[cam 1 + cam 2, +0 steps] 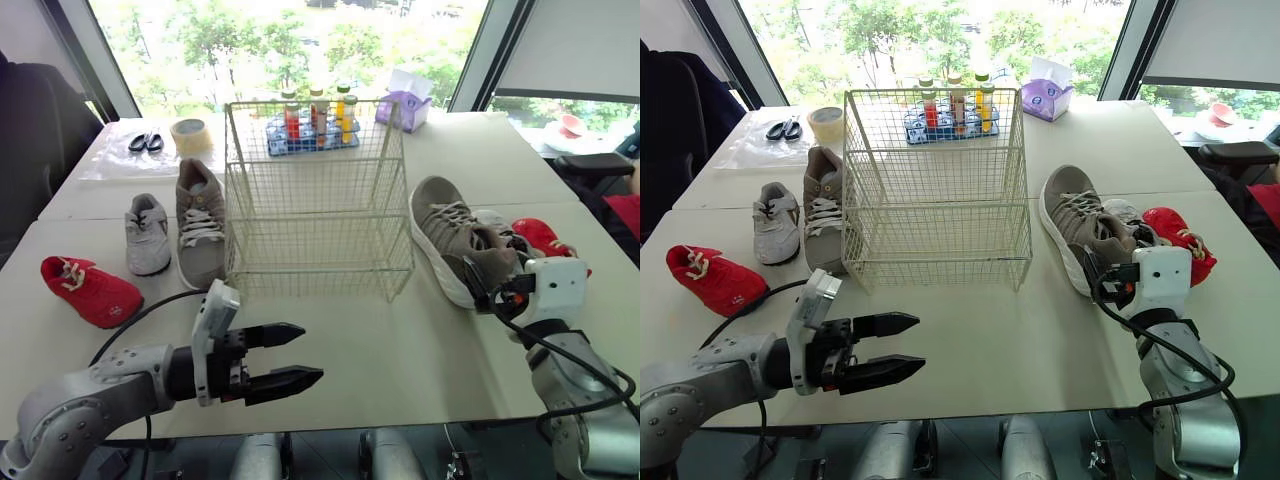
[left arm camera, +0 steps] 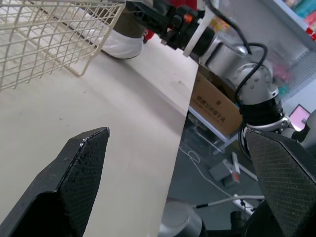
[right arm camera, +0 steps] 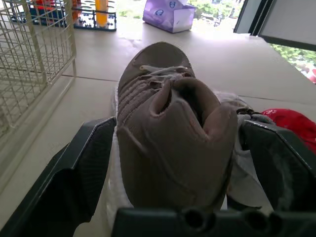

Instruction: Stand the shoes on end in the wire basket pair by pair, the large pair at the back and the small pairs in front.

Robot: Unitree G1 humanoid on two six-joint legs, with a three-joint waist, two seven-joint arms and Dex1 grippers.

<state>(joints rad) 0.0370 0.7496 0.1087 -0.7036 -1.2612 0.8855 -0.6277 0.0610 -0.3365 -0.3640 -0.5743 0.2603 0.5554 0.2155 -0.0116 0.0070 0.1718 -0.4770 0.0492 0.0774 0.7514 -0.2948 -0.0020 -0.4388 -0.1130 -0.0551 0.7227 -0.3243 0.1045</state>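
Beside one wire basket point(image 1: 315, 232) lie six shoes point(image 1: 200, 225), three per side.

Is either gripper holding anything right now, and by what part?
Nothing held yet. Right gripper straddles the heel of the large grey shoe, open; left gripper open, empty.

We log the wire basket point(image 1: 315, 200) as cream, standing on a beige table point(image 1: 350, 340). The left large shoe point(image 1: 198, 222) and right large shoe point(image 1: 450, 235) are both taupe, and the right one has a white sole. The left small shoe point(image 1: 147, 235) is light grey. The left red shoe point(image 1: 90, 290) is bright red with white laces, and the right red shoe point(image 1: 540, 237) is also red (laces pale). On the far side are a purple tissue box point(image 1: 405, 105) and a blue rack point(image 1: 310, 135) of bottles with red and yellow contents. The left gripper point(image 1: 310, 352) has black fingers point(image 2: 84, 163) with a fine cross-hatch pattern.
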